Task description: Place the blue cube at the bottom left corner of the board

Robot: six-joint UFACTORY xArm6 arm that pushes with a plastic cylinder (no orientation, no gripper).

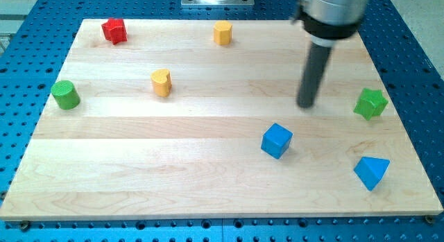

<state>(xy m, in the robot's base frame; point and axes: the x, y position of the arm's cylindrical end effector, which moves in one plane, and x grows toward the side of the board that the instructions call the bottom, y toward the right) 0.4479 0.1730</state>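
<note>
On the pale wooden table (139, 131), the blue cube (277, 140) sits right of centre, just down-left of my tip (306, 105); I carry no hand and hold nothing, and the bottom left corner lies well beyond the cube.

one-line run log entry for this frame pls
task: blue cube to bottom left | my tip above-right of cube, apart | cube right of centre | status: not yet pushed
</note>
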